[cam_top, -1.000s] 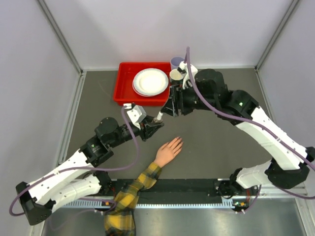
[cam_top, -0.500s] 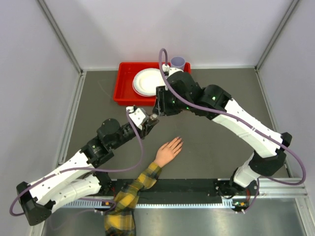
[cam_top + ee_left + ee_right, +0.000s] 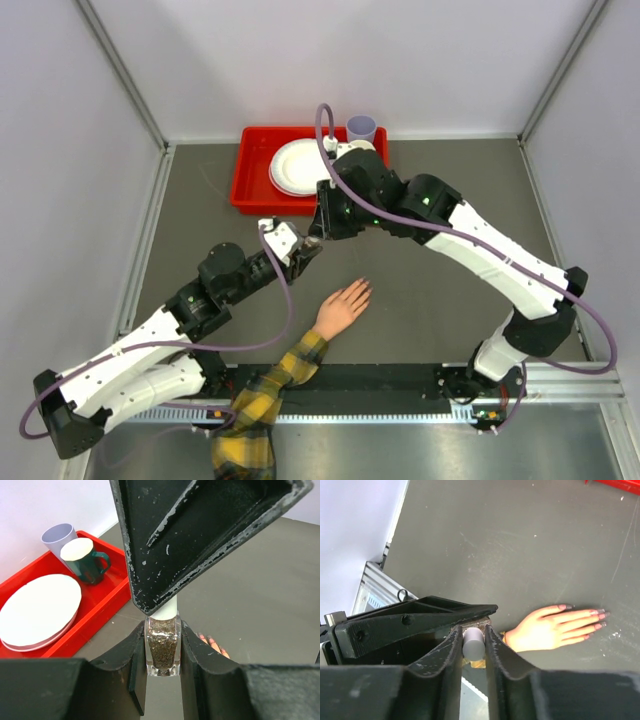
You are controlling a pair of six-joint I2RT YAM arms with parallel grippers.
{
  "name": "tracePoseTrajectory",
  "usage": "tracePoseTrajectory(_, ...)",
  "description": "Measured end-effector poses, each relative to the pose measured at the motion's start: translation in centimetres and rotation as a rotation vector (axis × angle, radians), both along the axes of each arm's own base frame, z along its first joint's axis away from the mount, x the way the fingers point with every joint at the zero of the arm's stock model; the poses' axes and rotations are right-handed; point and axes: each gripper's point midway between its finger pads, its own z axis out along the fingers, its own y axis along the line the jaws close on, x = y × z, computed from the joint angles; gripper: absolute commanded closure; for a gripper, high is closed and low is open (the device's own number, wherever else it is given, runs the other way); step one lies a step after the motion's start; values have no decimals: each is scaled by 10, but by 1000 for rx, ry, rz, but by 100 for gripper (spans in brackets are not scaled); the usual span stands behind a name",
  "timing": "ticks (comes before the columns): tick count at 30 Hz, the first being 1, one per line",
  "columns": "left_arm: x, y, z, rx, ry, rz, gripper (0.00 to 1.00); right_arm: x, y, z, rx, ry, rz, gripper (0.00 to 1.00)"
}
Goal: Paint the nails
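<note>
Pinching the small clear bottle (image 3: 162, 650) between its two fingers, the left gripper (image 3: 303, 252) is holding it upright above the dark table (image 3: 430, 290), glittery brown polish showing through the glass. The right gripper (image 3: 318, 232) is reaching in from above, and its fingers are pressing on either side of the bottle's white cap (image 3: 473, 642), so both arms are meeting on the one bottle.

The mannequin hand (image 3: 342, 306) is lying flat, palm down, with its plaid sleeve (image 3: 270, 388) running back toward the arm bases. The nails (image 3: 599, 615) are sitting at the tips of its straight fingers, which are pointing away from the bases. They are lying near the two grippers, a little to the right and on the bases' side of them, and neither gripper is touching them.

Behind the grippers, a red tray (image 3: 248, 185) is holding a white plate (image 3: 300, 165), a dark green mug (image 3: 86, 561) and a lilac cup (image 3: 56, 535).
</note>
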Motion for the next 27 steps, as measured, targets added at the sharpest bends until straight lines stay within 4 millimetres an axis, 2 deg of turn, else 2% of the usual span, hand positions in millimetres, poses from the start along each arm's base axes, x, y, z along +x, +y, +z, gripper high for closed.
tracePoseTrajectory(1,0,0,-1,1,3,2,100,0,1,0,3,1,2,100)
tracePoseTrajectory(5,-5,-3,-5,-8,43,-20,100,-2,-1,-4,-1,-8,31,100)
tracePoseTrajectory(9,-21,-13,-6,-20,142,-109,100,-13,-7,-5,-21,-59,152,100)
tracePoseTrajectory(12,-42,-24,-3,-49,230,-226,100,-31,-13,-2,-9,-138,325,100)
tracePoseTrajectory(16,-96,-39,5,-110,384,-510,100,-79,-20,6,106,-266,667,100)
tracePoseTrajectory(18,-124,-44,18,-154,455,-668,100,-100,-21,17,178,-320,801,100)
tracePoseTrajectory(21,-152,-43,41,-206,479,-849,100,-125,-17,38,295,-395,972,100)
tracePoseTrajectory(24,-167,-38,54,-221,464,-944,100,-141,-15,54,380,-448,1073,100)
tracePoseTrajectory(26,-170,-36,55,-213,456,-958,100,-145,-13,56,410,-469,1104,100)
tracePoseTrajectory(27,-170,-35,55,-205,450,-954,100,-146,-13,56,417,-475,1107,93)
